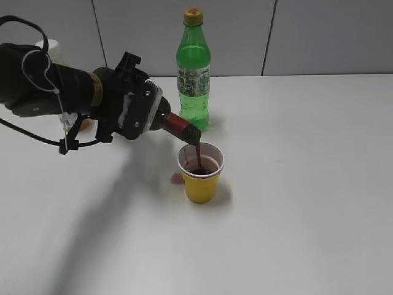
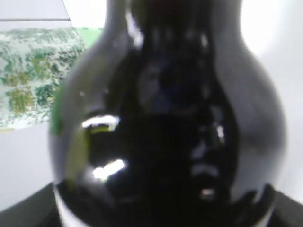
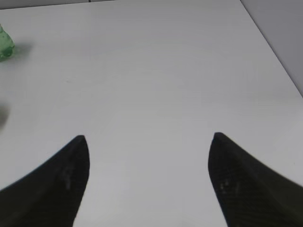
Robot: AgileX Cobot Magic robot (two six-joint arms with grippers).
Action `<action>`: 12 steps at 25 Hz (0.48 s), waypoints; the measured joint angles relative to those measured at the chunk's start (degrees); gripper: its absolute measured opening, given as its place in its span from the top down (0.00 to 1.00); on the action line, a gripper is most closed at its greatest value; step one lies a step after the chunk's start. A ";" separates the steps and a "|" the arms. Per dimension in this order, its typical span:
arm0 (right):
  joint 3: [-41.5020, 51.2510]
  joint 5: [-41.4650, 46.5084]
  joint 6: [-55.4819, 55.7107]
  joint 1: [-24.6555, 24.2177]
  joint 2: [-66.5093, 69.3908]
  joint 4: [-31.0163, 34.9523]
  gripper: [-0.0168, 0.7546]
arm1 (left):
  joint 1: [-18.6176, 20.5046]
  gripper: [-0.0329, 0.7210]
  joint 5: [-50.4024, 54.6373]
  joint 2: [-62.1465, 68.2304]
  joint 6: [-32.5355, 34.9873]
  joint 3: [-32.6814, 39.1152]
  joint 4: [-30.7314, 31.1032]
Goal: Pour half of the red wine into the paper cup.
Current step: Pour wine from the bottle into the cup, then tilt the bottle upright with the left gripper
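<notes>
My left gripper (image 1: 142,110) is shut on the red wine bottle (image 1: 179,126), which is tipped with its maroon neck pointing down to the right. A dark red stream runs from its mouth into the yellow paper cup (image 1: 200,175), which stands upright and holds dark wine. In the left wrist view the dark glass bottle (image 2: 170,118) fills the frame and hides the fingers. My right gripper (image 3: 147,142) is open and empty above bare table; it does not show in the exterior view.
A green plastic soda bottle (image 1: 193,70) stands upright just behind the wine bottle's neck, also showing in the left wrist view (image 2: 33,75) and at the right wrist view's edge (image 3: 4,45). A small pinkish spot (image 1: 177,179) lies left of the cup. The white table (image 1: 307,184) stretches right.
</notes>
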 joint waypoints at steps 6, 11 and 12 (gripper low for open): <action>0.00 0.00 0.00 0.00 0.00 0.00 0.21 | -0.07 0.23 0.23 0.00 0.00 -0.15 0.00; 0.00 0.00 0.00 0.00 0.00 0.00 0.21 | -0.07 0.23 0.41 0.00 0.00 -0.42 0.00; 0.00 0.00 0.00 0.00 0.00 0.00 0.21 | -0.07 0.23 0.41 0.00 0.00 -0.60 0.00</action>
